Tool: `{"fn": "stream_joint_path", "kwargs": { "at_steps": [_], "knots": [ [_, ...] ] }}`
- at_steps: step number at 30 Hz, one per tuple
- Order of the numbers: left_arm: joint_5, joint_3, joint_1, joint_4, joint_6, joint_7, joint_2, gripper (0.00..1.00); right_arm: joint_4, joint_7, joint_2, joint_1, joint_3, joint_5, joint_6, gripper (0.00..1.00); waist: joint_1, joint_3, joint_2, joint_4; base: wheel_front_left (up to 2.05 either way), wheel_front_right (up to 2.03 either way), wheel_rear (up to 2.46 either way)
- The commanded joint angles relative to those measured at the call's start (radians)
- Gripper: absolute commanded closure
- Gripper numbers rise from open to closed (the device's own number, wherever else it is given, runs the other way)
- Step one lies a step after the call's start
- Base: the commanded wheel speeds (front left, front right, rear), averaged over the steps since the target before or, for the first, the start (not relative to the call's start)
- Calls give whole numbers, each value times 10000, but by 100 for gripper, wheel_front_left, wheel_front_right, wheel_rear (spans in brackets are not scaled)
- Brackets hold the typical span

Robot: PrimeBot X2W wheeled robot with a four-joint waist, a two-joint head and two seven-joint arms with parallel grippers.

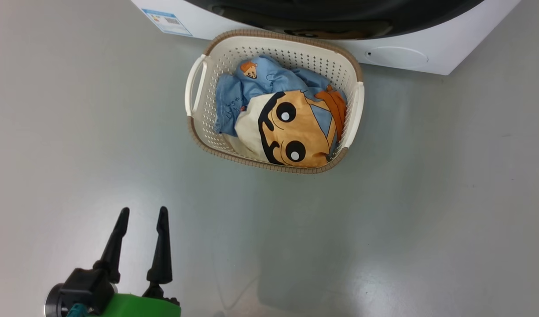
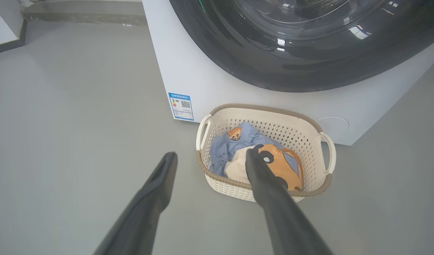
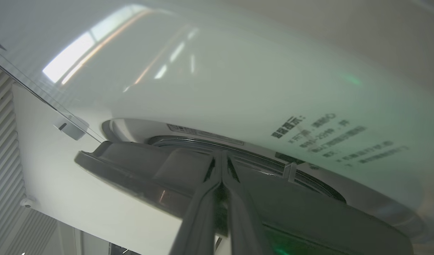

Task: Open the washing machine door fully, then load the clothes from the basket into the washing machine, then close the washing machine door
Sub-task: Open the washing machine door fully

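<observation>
The washing machine (image 1: 449,39) stands at the top of the head view, its black-ringed door (image 1: 339,13) facing the floor area. Just in front sits the cream basket (image 1: 278,35) holding the clothes: a light-blue garment (image 1: 269,79) and a tan cartoon-face cloth (image 1: 295,132). My left gripper (image 1: 144,211) hangs open over the floor, short of the basket and left of it. In the left wrist view, the right one of its spread fingers (image 2: 160,184) crosses the basket (image 2: 266,108) below the door (image 2: 309,53). My right gripper (image 3: 221,157) is shut, tips at the door's (image 3: 309,212) rim; whether they touch it I cannot tell.
Grey floor surrounds the basket on the left, right and near sides. Low on the washer's front are a blue label (image 2: 181,106) and a round cap (image 2: 332,125). A low wall edge (image 2: 7,39) runs at the far left.
</observation>
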Motion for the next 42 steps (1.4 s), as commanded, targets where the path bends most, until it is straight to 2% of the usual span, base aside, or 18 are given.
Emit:
{"fn": "stream_joint_path", "kwargs": {
  "at_steps": [1,13,28,42],
  "knots": [
    [-47,383,142,-259,14,-65,135,0,-272,75,27,-219,147,20,16,100,0,49,-1,-8,0,0,0],
    [-103,244,96,-444,138,-65,135,0,-262,93,-122,-508,363,26,16,100,0,367,-1,146,0,0,0],
    [-325,-31,283,-325,368,-65,135,0,-218,596,-624,-752,968,-56,16,100,0,552,-1,376,0,0,0],
    [-305,196,70,-202,432,-65,135,0,-685,1194,-374,-762,1502,211,16,100,0,479,-1,-32,0,0,0]
  ]
}}
